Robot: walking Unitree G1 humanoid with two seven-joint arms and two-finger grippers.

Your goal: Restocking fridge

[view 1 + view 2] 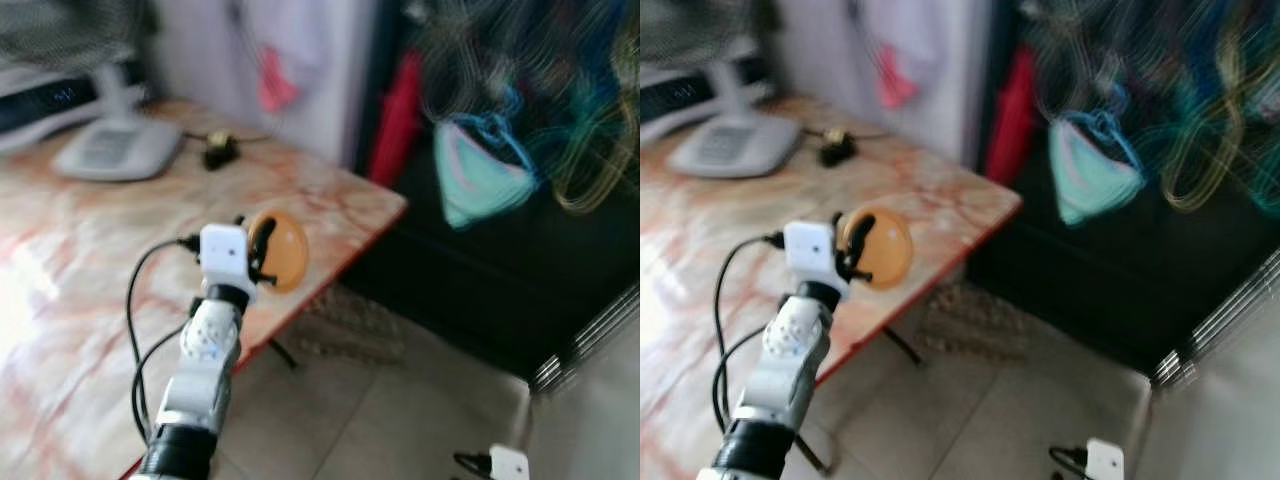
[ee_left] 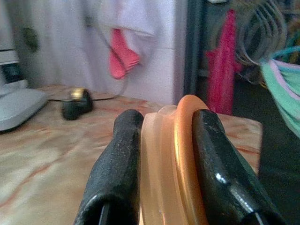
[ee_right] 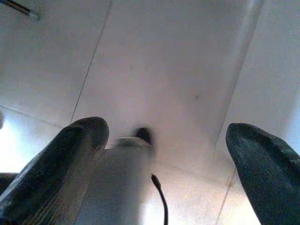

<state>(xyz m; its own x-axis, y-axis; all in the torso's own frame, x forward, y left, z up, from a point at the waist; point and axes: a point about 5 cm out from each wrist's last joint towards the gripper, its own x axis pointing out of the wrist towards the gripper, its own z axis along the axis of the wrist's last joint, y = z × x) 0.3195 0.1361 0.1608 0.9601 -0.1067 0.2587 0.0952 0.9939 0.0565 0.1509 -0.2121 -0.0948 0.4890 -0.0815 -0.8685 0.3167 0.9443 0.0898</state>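
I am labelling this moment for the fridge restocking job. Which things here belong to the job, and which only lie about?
Belonging to the job:
- round translucent orange plastic container, clamped in the left gripper
- right gripper, open, hanging over the floor

Lying about:
- marble-patterned table
- white fan base
- small dark object
- hanging clothes

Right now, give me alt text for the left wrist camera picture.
The left gripper is shut on an orange lid, held on edge between its two black fingers. Beyond it lies a marble-patterned table with a small dark object near a white wall.
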